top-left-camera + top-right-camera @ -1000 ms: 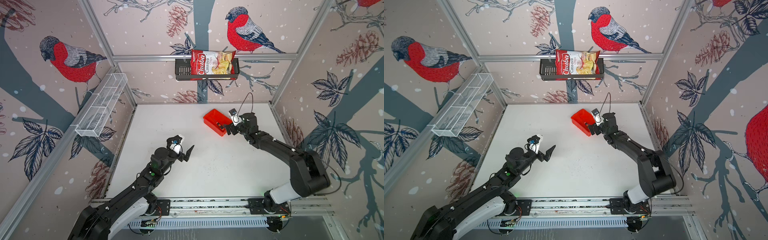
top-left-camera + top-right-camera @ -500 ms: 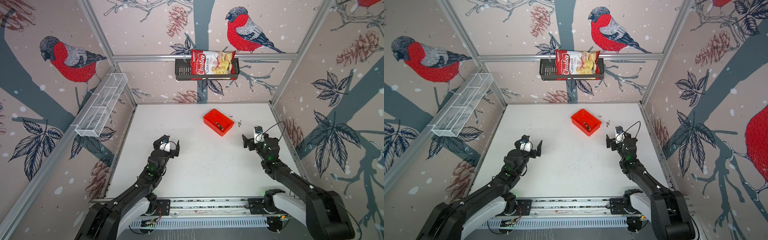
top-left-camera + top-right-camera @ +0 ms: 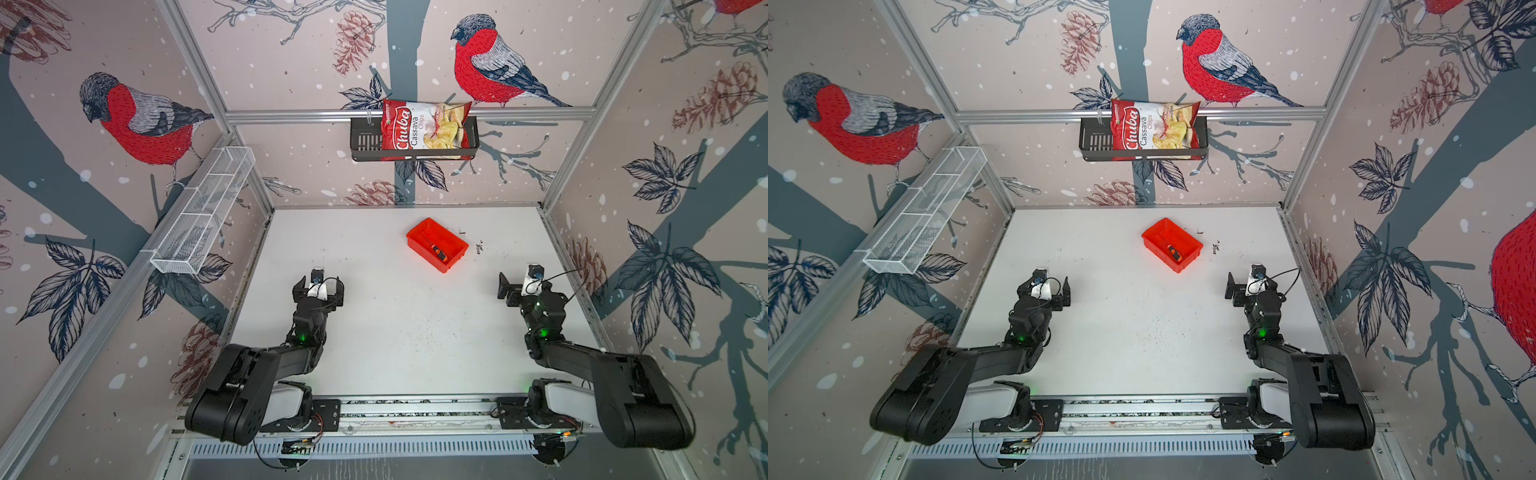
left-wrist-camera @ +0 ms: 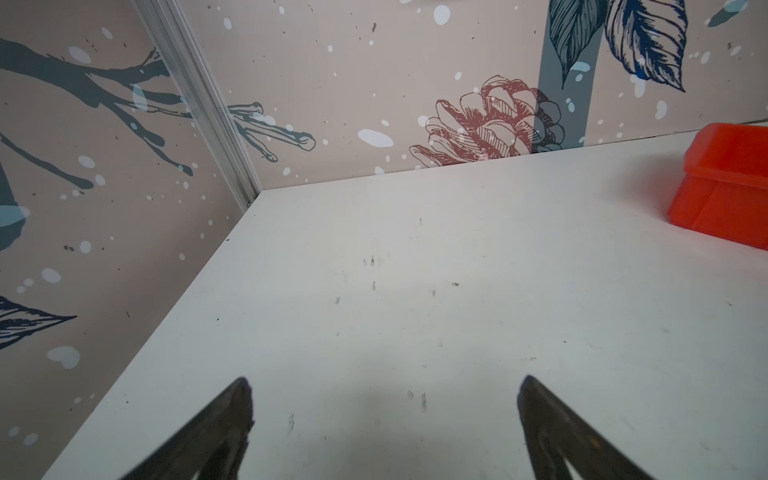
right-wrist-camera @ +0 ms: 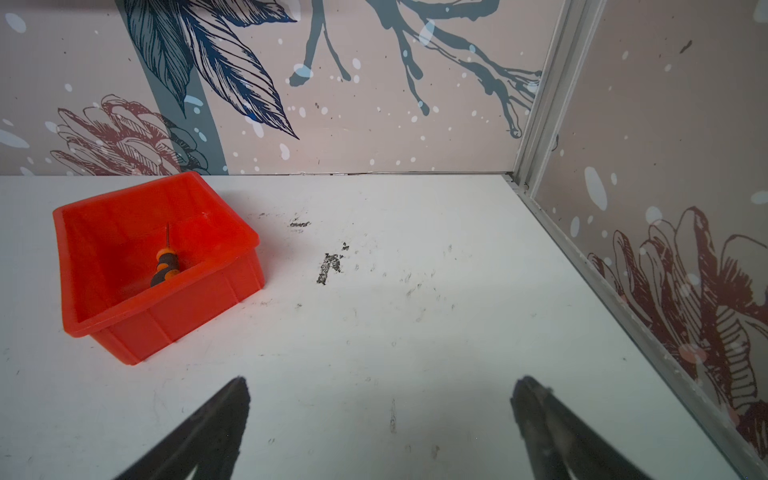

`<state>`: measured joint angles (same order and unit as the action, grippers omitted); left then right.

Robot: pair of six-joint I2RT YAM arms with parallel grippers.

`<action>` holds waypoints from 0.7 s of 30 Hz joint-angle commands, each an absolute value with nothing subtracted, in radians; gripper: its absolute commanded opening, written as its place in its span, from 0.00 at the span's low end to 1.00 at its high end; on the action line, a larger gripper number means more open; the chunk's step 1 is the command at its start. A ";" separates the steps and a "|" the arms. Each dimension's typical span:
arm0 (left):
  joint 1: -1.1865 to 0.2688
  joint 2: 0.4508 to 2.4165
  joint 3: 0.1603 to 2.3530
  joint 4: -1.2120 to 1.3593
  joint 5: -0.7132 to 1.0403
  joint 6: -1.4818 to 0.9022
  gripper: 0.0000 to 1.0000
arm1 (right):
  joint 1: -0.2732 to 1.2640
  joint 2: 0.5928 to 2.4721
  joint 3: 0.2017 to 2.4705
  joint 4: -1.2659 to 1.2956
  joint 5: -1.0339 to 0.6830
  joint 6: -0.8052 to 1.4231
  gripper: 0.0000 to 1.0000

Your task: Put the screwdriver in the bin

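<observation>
- Both top views show the screwdriver (image 3: 437, 250) lying flat inside the bin (image 3: 457, 258), so the task looks done, with nothing apparently left to move. The left gripper (image 3: 318, 289) and right gripper (image 3: 523, 286) sit over the table (image 3: 395, 332). The bin lies ahead of and between them, well apart from both.
- Left wrist view: the jaws are spread wide, empty and touching nothing. Only a corner of the bin shows, far beyond the fingertips.
- Right wrist view: the jaws are wide apart and empty. The bin sits well ahead of them, with the screwdriver resting inside by its nearer wall.
</observation>
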<state>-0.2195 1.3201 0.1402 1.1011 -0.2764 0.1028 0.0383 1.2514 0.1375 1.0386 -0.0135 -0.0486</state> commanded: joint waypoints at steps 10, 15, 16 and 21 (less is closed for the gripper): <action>-0.070 1.578 0.155 1.496 -0.174 0.037 0.98 | 0.001 1.484 0.153 1.333 -0.073 0.000 0.99; -0.054 1.559 0.239 1.297 -0.173 0.009 0.98 | -0.014 1.486 0.204 1.234 -0.088 0.015 1.00; -0.045 1.555 0.236 1.290 -0.156 0.002 0.98 | -0.021 1.492 0.206 1.239 -0.095 0.021 0.99; -0.040 1.559 0.235 1.304 -0.149 0.003 0.98 | -0.028 1.491 0.210 1.228 -0.097 0.028 1.00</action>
